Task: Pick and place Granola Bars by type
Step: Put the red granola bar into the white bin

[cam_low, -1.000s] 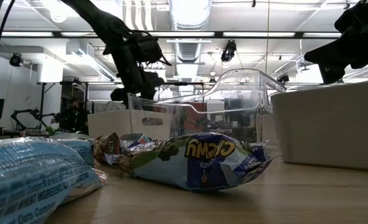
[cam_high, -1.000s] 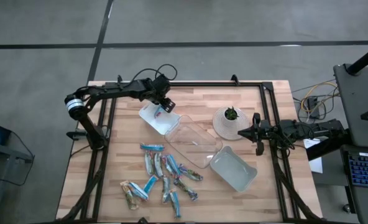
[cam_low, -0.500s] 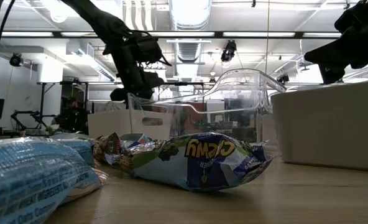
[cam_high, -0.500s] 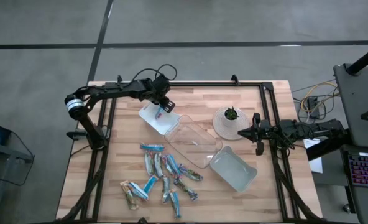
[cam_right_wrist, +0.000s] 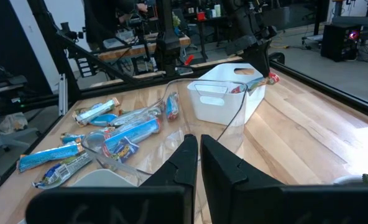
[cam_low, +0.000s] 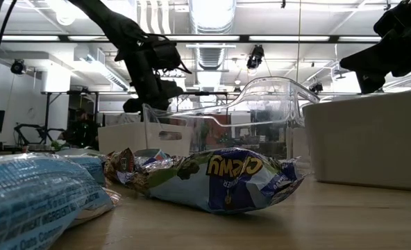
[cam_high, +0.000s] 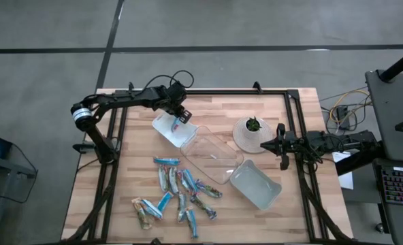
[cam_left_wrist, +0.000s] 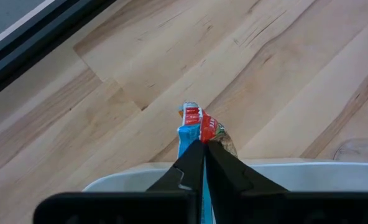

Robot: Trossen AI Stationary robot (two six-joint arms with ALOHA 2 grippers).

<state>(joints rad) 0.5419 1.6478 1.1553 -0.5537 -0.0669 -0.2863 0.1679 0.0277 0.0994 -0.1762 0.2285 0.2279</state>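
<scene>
Nearest the front edge of the pale wooden slatted worktop [cam_high: 133, 136] — a loose heap of small foil-wrapped granola bars [cam_high: 178, 194] in bright blue, silvery-blue and greenish-tan wrappers, lying flat, some overlapping. Just beyond the heap, toward the right, a white opaque rectangular plastic tray [cam_high: 254, 185], set at an angle. Touching its corner, a clear rectangular plastic tray [cam_high: 208, 158] in the middle of the worktop. Farther back and to the left, a smaller white rectangular tray [cam_high: 173, 128], partly tucked against the clear one. Over that far tray's rim, the left hand [cam_left_wrist: 202, 144] — fingers pressed together, pinching one blue-and-red wrapped granola bar [cam_left_wrist: 192, 127] by its side, the bar's crimped end sticking out past the fingertips above bare wood. Off to the right, near the worktop's edge, the right hand [cam_right_wrist: 198, 143], fingers pressed together with nothing between them, held level and well apart from the bars. Beside it, a round white dish with a small green plant [cam_high: 251, 133].
</scene>
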